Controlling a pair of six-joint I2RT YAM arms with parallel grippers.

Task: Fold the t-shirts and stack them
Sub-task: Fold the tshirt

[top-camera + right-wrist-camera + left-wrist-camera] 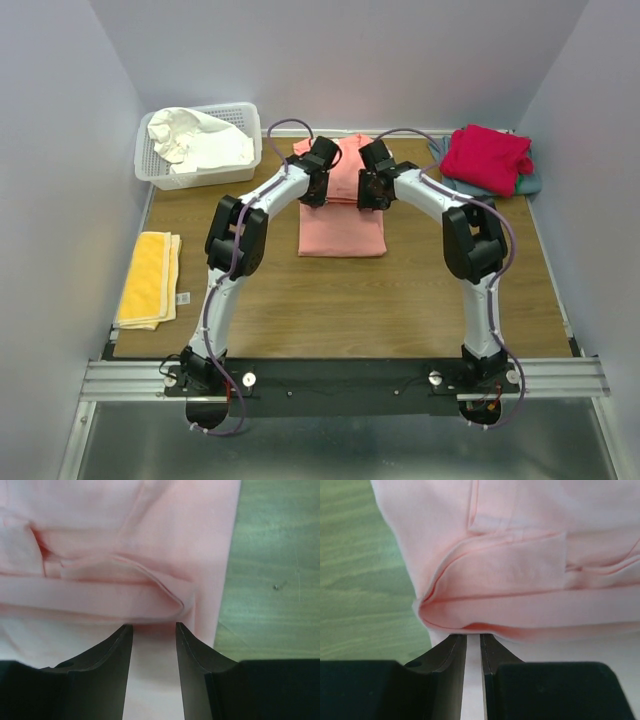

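The salmon-pink t-shirt [341, 228] lies folded in the middle of the table, with a doubled-over part at its far end. My left gripper [316, 190] sits at that fold's left side. Its jaws are nearly closed, and the tips pinch the fold's edge [470, 625]. My right gripper [373, 192] is at the fold's right side, its jaws apart over the flat cloth, and the fold [150, 597] lies just past the tips. The crimson-red t-shirt [487, 157] lies on the grey-blue one [531, 182] at the back right. The white t-shirt [197, 140] lies crumpled in the basket.
The white lattice basket [188, 178] stands at the back left. A folded yellow cloth [148, 278] lies along the left edge. Bare wood shows beside the shirt in the left wrist view [365, 595] and the right wrist view [275, 580].
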